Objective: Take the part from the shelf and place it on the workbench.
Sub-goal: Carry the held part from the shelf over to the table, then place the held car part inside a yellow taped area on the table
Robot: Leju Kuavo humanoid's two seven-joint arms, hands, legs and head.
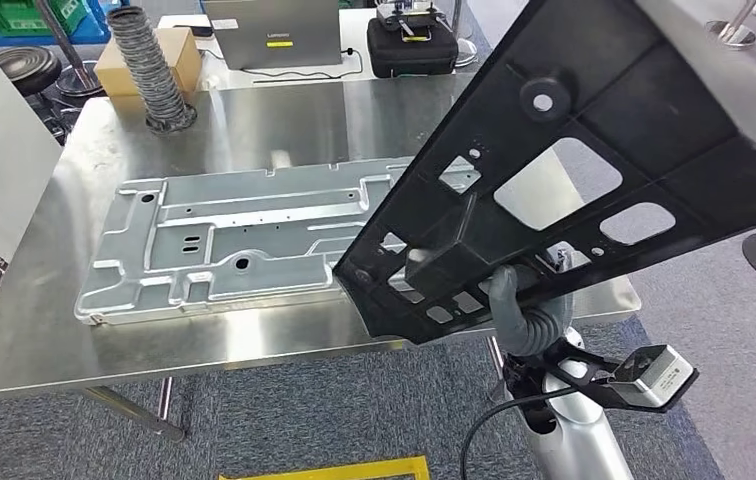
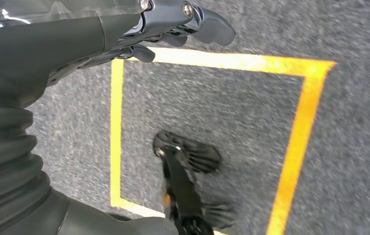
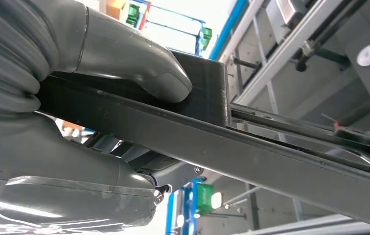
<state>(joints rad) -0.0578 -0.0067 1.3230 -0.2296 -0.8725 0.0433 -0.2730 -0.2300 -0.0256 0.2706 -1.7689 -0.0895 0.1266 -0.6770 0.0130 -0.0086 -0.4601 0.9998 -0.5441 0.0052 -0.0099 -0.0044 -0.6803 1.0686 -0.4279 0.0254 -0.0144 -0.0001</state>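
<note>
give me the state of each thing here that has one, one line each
large black plastic frame part with cut-outs: lifted, tilted, above the table's right end, not set down
right hand: grips the black part at its lower end, thumb pressed on it
left hand: holds nothing, hangs over the grey floor
flat silver stamped metal plate: lying flat on the steel workbench
grey laptop: open
black case: lid closed

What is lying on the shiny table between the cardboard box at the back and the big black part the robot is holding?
In the head view, a grey stamped metal plate lies flat on the workbench between the cardboard box and the black part held by the right hand.
</note>
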